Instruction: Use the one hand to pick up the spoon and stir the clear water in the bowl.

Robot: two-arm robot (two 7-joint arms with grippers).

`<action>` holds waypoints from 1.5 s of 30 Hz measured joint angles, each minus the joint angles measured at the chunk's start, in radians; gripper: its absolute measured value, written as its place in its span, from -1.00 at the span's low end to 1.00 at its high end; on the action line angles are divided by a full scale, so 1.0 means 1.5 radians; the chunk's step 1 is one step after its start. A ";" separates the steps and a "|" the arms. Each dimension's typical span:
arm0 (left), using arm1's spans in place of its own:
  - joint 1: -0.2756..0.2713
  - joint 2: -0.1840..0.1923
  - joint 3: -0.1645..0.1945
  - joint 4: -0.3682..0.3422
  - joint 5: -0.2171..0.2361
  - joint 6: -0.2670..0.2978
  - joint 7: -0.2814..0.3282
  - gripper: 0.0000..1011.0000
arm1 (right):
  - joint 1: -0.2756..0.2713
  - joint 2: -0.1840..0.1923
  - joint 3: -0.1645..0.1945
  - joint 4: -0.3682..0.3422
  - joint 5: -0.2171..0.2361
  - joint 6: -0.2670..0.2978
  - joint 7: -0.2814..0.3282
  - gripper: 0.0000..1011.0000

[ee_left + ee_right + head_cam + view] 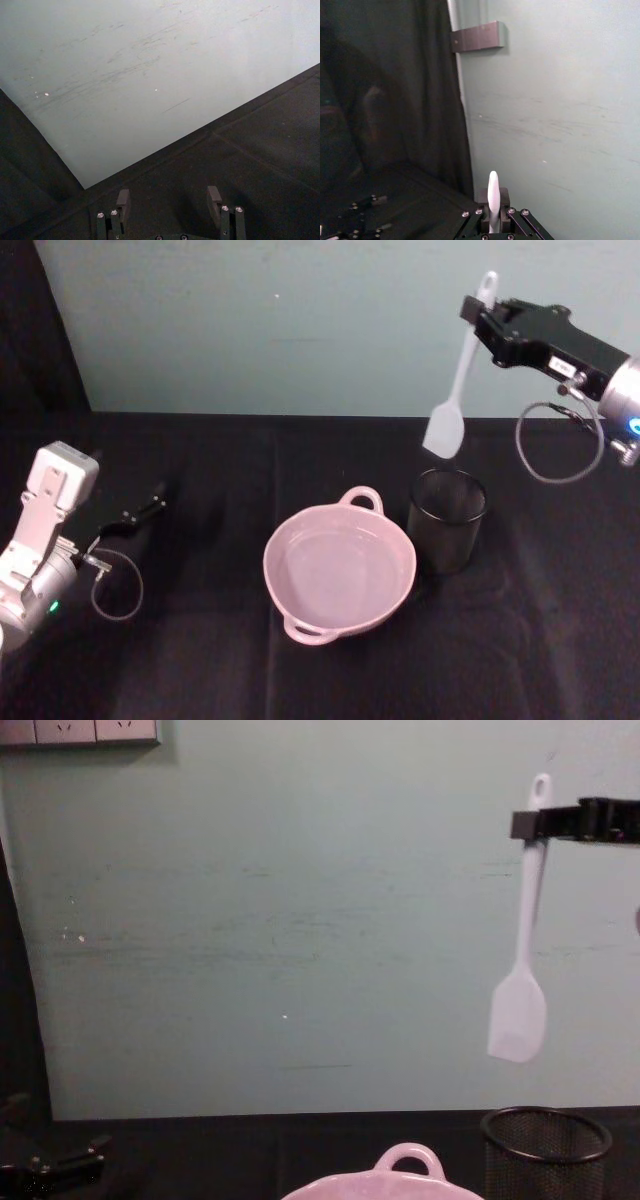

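A pale pink bowl (340, 565) with loop handles, its inside smooth and glossy, sits on black cloth (200, 650). A black wire-mesh cup (447, 520) stands just beside it to the right. The right gripper (478, 312) is clamped on the thin handle of a white plastic spatula-like spoon (458, 380), which hangs blade-down above the cup. The gripper's white label (563, 367) is too small to read. The left gripper (170, 202) rests low at the left, jaws apart.

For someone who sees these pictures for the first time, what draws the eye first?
The white spoon hangs blade-down in the air, clamped near its handle's end by the right gripper, roughly over the black wire-mesh cup. Left of that cup stands the pale pink bowl. The left gripper rests open, low on the robot's left.
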 joint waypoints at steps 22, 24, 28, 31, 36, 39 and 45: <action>0.000 0.000 0.000 0.000 0.000 0.000 0.000 0.99 | 0.085 -0.089 -0.144 0.126 -0.023 -0.008 0.084 -0.77; 0.000 0.000 0.000 0.000 0.000 0.000 0.000 0.99 | 0.083 -0.091 -0.150 0.134 -0.029 -0.020 0.093 -0.77; 0.000 0.000 0.000 0.000 0.000 0.000 0.000 0.99 | 0.074 -0.089 -0.162 0.143 -0.049 -0.043 0.111 -0.77; 0.000 0.000 0.000 0.000 0.000 0.000 0.000 0.99 | 0.066 -0.084 -0.164 0.139 -0.058 -0.051 0.117 -0.77; 0.000 0.000 0.000 0.000 0.000 0.000 0.000 0.99 | 0.045 -0.075 -0.165 0.125 -0.069 -0.064 0.129 -0.77; 0.000 0.000 0.000 0.000 0.000 0.000 0.000 0.99 | 0.033 -0.073 -0.165 0.116 -0.069 -0.071 0.136 -0.77; 0.000 0.000 0.000 0.000 0.000 0.000 0.000 0.99 | 0.017 -0.077 -0.169 0.105 -0.069 -0.078 0.150 -0.77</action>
